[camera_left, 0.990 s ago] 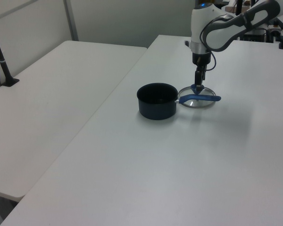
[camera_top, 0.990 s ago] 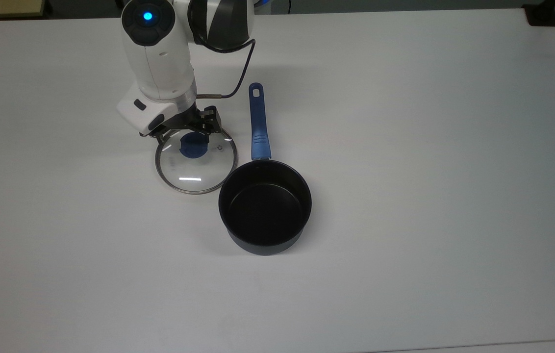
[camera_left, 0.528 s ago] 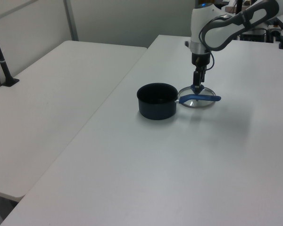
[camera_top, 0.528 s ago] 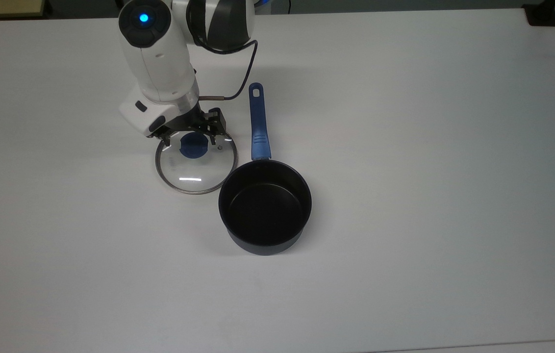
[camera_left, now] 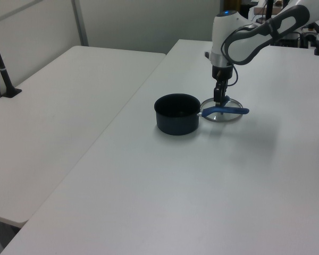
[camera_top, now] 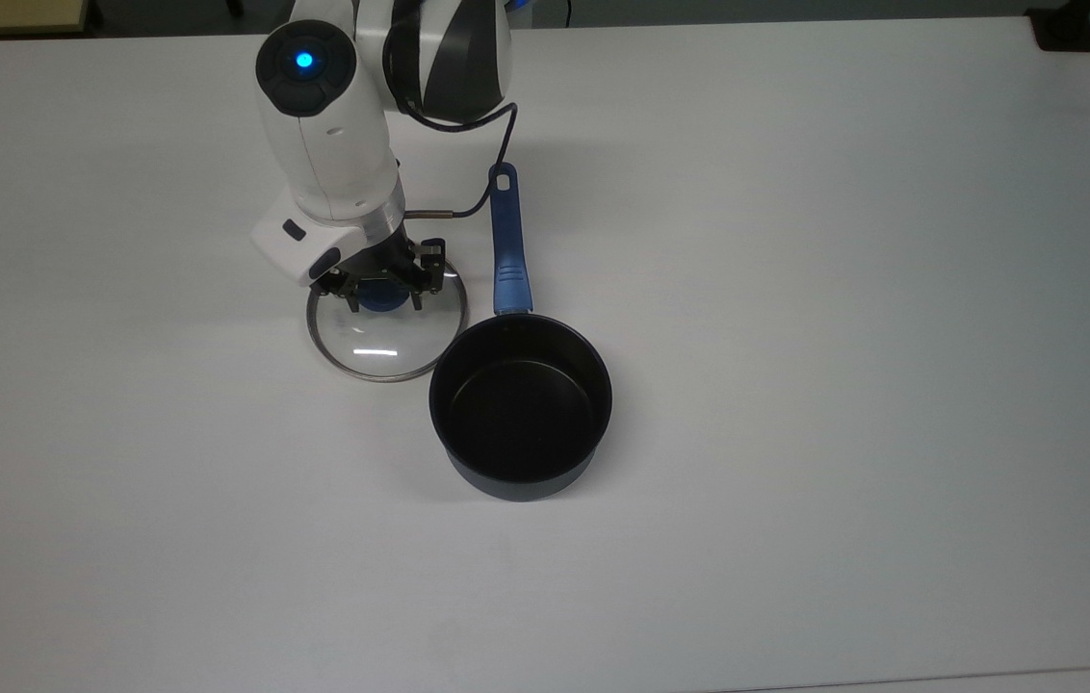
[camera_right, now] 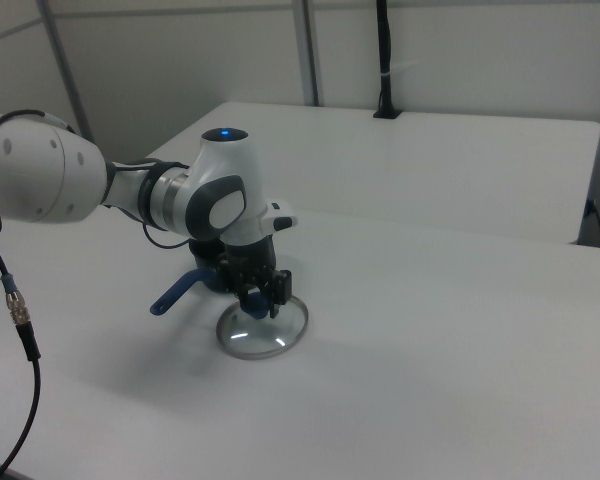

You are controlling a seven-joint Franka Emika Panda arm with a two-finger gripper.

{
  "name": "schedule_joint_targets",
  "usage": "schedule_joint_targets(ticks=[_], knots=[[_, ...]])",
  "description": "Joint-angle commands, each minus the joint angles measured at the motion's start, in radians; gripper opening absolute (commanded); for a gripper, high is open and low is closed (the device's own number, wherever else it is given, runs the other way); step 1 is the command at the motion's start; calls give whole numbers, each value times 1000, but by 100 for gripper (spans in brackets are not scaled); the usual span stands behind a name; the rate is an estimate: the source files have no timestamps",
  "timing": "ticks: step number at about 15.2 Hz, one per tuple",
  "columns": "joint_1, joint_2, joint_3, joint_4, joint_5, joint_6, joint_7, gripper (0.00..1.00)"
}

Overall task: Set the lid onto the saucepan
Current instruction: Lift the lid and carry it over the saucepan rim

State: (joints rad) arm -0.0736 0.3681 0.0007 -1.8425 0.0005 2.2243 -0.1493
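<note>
A: Top view, what's around?
B: White desk [camera_top: 795, 289], mostly bare. Saucepan [camera_top: 520, 406] sits upright, its blue handle [camera_top: 506, 241] pointing toward the top view's top. Lid [camera_top: 385, 327] lies flat on the desk just beside the pan at the top view's left, rim close to the pan wall. A black cable [camera_top: 478, 183] loops off the arm near the handle's end.
A: Claw?
B: Claw [camera_top: 381, 289] is over the lid's blue knob [camera_top: 379, 300], fingers spread, one on each side of the knob; contact can't be told.

A: Left view?
B: Second desk [camera_left: 58, 106] at the left view's left, a black post [camera_left: 0, 64] on it. The pan's handle crosses in front of the lid [camera_left: 223, 113]. Claw [camera_left: 218, 98] points straight down over it.

A: Right view?
B: The arm [camera_right: 170, 200] hides part of the saucepan; the handle [camera_right: 172, 294] sticks out. Lid [camera_right: 263, 328] is flat on the desk, the claw [camera_right: 261, 298] low over its centre, fingers apart.
</note>
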Motion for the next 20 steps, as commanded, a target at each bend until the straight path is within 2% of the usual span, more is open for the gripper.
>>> schedule_joint_targets(ticks=[1,4,9,12,13,15,18,20], knots=[[-2,-47,-13,5,15,-11,-1,51],[-2,-38,-15,98,13,-119,5,51],[14,-22,-8,235,18,-144,62,51],[86,21,-8,328,13,-147,135,53],[131,59,-8,386,12,-138,192,53],[172,107,-11,452,9,-129,233,53],[210,146,-11,476,3,-22,296,53],[218,157,-10,471,-1,-11,301,53]])
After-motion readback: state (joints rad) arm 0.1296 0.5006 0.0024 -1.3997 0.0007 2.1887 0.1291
